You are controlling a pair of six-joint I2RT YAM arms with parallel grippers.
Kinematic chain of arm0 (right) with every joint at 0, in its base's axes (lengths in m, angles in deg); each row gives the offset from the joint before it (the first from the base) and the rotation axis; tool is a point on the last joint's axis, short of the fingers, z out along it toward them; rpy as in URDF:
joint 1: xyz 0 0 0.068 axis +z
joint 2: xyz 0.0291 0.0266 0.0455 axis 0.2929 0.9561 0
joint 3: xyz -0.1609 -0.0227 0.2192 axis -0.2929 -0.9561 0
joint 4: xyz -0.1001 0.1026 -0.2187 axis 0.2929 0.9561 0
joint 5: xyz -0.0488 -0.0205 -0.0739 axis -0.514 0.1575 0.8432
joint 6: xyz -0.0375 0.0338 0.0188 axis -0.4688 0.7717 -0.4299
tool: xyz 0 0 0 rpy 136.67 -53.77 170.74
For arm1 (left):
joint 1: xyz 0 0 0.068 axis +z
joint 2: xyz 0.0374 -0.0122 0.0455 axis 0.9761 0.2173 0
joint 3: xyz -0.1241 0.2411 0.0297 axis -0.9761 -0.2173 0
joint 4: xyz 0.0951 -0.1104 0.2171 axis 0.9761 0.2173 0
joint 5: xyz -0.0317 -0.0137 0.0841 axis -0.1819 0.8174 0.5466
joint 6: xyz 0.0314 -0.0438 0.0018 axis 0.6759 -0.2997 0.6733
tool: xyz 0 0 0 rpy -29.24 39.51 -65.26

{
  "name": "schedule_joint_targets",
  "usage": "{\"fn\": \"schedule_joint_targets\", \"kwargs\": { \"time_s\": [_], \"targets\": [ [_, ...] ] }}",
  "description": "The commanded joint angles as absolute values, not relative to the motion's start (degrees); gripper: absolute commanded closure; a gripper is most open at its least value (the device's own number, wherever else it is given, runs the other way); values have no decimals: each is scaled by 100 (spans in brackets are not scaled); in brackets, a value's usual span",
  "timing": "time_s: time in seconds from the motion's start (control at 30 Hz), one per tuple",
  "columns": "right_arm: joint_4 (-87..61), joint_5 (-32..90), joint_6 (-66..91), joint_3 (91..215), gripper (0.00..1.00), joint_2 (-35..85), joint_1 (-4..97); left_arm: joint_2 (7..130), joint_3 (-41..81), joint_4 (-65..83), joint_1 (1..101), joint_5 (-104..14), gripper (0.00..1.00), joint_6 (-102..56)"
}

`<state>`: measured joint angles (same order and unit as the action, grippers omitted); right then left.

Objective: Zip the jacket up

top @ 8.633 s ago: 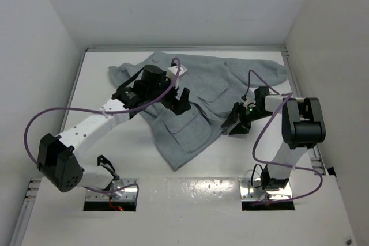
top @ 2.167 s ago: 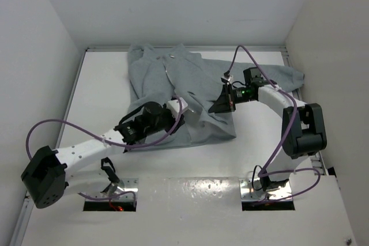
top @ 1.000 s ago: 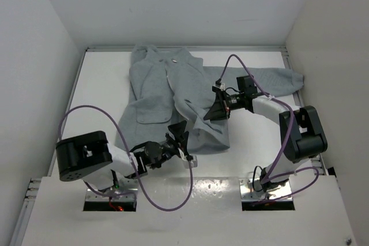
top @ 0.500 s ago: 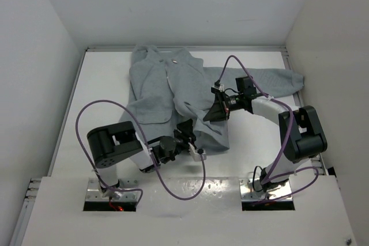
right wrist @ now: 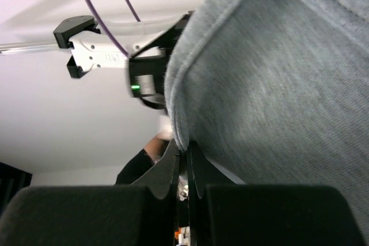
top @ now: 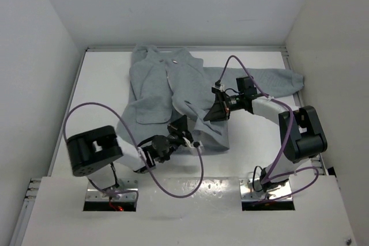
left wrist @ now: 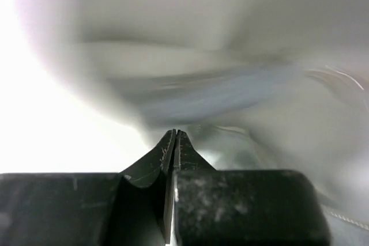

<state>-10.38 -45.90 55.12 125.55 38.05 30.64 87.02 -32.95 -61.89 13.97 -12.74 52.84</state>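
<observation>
Two slips are threatening: the right gripper [top: 209, 116] is clenching the front edge of the jacket [top: 167, 84] at frame centre, while the left gripper [top: 181, 127], closed at the hem below, is showing no sure grasp, so tugging risks bunching the cloth.

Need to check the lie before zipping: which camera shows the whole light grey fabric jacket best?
Top external: the light grey soft fabric jacket shows whole there, collar to hem, one sleeve stretched right. The right wrist view shows only a seamed edge at its jaws. The left wrist view shows only blurred pale cloth.
</observation>
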Motion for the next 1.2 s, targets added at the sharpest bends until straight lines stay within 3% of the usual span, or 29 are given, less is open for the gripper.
{"fn": "schedule_joint_targets", "kwargs": {
  "time_s": [0.0,0.1,0.2,0.23,0.33,0.47,0.67,0.77,0.93,1.17],
  "targets": [
    [-1153,-5151,5592,12623,100,3749,3048,7645,-3214,-6942,1145,-522,93,3716],
    [-1171,-5142,5610,12623,100,3731,3048,7004,-3073,-5515,1005,-195,98,2274],
    [-1180,-5107,5628,12641,100,3705,3048,6441,-2696,-3787,1065,-763,99,807],
    [-1180,-5124,5645,12702,100,3731,3030,5873,-2573,-2650,1161,-1819,88,443],
    [-1171,-5107,5680,12782,100,3766,3021,5342,-2327,-1727,996,-2278,57,-506],
    [-1215,-5019,5733,12878,100,3793,2908,4779,-2176,-321,592,-2217,46,-1475],
    [-1521,-4993,6075,12896,100,3819,3030,4681,-2176,104,345,-2059,46,-2205],
    [-2171,-5037,6730,12800,100,3740,3030,4917,-2124,104,345,-1681,46,-2267],
    [-4691,-5045,8313,12307,100,3722,3048,5515,-1597,227,643,-1136,47,-2426],
    [-5398,-5054,8843,12202,100,3915,3083,5516,-1429,-247,1021,-1372,44,-2488]
  ]
}}
